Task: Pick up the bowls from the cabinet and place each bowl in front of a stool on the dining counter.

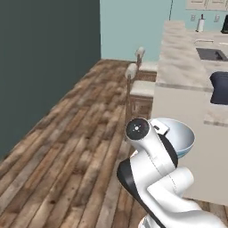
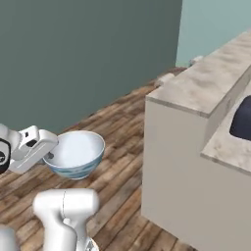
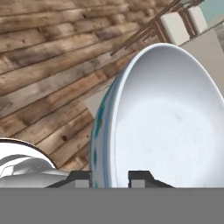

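Observation:
A white bowl (image 1: 183,138) (image 2: 76,153) (image 3: 170,127) with a blue pattern outside and a pale blue inside hangs above the wooden floor. My gripper (image 2: 49,153) (image 3: 111,178) is shut on its rim, one finger inside and one outside. The bowl is level, just short of the grey front wall of the dining counter (image 1: 178,58) (image 2: 201,88) and below the beige marbled top. Two pale-seated stools (image 1: 132,71) (image 3: 175,26) stand along the counter's left side, farther ahead. The cabinet is only partly in view.
A dark grey wall (image 1: 44,58) (image 2: 88,54) runs along the left, with open wooden floor (image 1: 67,147) between it and the counter. A dark rounded object (image 1: 219,87) (image 2: 242,117) sits on the lower counter beyond. A sink (image 1: 211,54) lies farther back.

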